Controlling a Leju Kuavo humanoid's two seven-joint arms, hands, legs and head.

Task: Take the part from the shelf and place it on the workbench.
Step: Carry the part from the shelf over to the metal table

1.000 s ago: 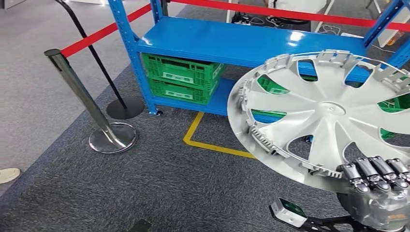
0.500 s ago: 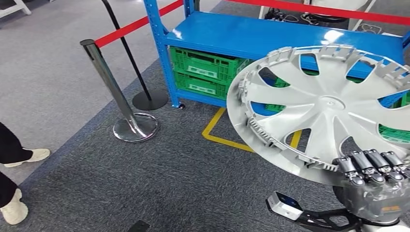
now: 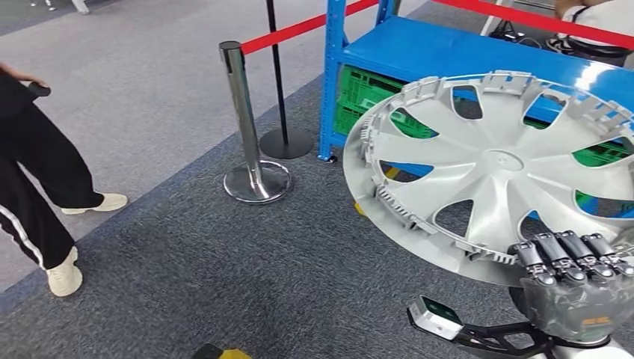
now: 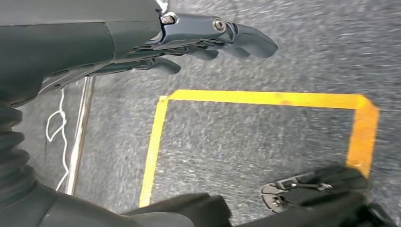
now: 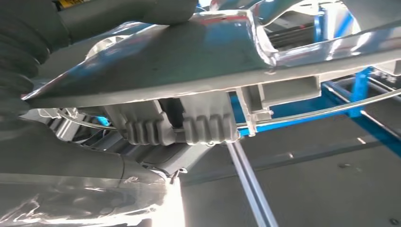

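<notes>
At the right of my head view, my right hand (image 3: 572,280) grips the near rim of the part (image 3: 493,172), a silver wheel cover held tilted above the grey carpet, clear of the blue shelf (image 3: 448,52) behind it. My left hand (image 4: 198,38) hangs over the floor, holding nothing, fingers loosely extended. I judge this the carrying step: the part is off the shelf and no workbench is visible. Next I need to turn toward the bench, keeping clear of the chrome stanchion (image 3: 247,120) and the person (image 3: 34,172) at far left.
</notes>
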